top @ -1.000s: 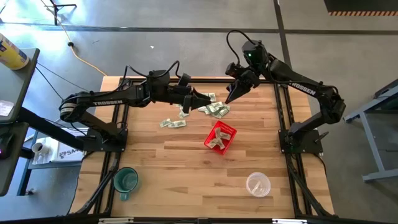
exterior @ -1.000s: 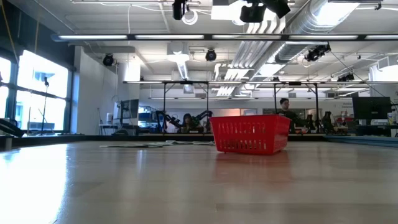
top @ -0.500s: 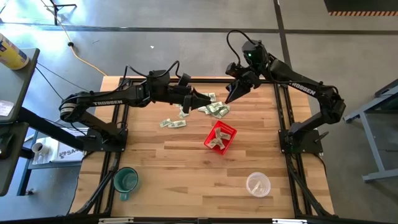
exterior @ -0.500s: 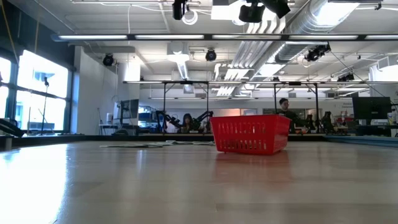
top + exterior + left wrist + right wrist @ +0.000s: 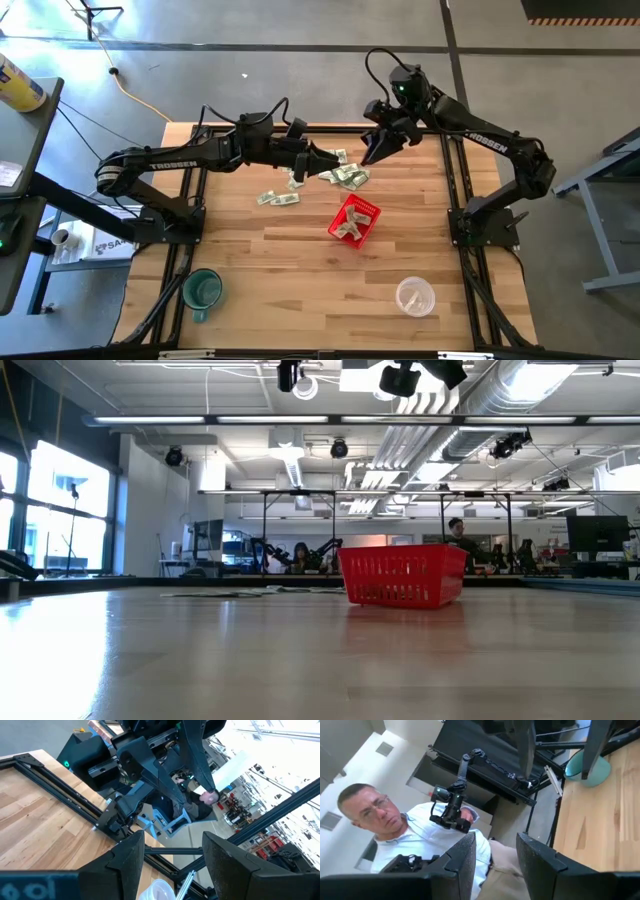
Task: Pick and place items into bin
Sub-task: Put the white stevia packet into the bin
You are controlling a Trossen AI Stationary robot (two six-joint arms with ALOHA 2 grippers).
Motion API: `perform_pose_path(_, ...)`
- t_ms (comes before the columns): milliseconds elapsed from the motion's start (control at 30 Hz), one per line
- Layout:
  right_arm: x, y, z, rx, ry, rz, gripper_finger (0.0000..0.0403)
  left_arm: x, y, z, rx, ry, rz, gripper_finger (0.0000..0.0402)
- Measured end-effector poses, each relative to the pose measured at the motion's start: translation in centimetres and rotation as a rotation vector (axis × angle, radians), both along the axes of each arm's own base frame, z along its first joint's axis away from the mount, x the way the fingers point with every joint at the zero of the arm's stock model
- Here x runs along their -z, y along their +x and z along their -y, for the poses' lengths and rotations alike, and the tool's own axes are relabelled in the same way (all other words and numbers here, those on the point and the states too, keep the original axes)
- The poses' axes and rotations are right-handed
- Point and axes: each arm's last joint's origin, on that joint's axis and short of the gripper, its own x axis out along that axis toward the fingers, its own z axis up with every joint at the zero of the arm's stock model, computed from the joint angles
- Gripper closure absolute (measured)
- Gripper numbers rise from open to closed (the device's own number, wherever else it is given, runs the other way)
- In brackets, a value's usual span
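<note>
Wooden table (image 5: 300, 270) carried scattered paper slips (image 5: 345, 176) near its far edge; the red basket (image 5: 354, 220) sat just nearer, some slips inside. I kept the left gripper (image 5: 322, 163) and right gripper (image 5: 370, 155) raised, jaws apart, empty. Risk: converging arms could collide; crumpled slips could slide away or miss the basket.

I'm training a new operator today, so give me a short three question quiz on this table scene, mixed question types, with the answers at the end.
1. True or false: the red basket already holds some paper slips.
2. Which lies nearest the loose slips on the table: A) green mug, B) clear cup, C) left pincer?
3. Fill in: in its wrist view, the right pincer has its fingers ____, with nothing between them.

Key: 1 true; 2 C; 3 apart.
</note>
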Motion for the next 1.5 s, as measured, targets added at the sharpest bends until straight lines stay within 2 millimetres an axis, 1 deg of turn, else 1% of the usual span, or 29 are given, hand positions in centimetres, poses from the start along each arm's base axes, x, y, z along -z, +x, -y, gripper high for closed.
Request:
perform_pose_path(1233, 0.05, 0.1, 0.12, 0.047, -0.09, 0.074, 0.0269, 0.0, 0.0, 0.0, 0.001, 0.016, 0.001, 0.017)
perform_pose_path(1500, 0.17, 0.29, 0.32, 0.139, -0.133, 0.058, 0.0269, 0.02, 0.0, 0.0, 0.0, 0.015, -0.001, 0.017)
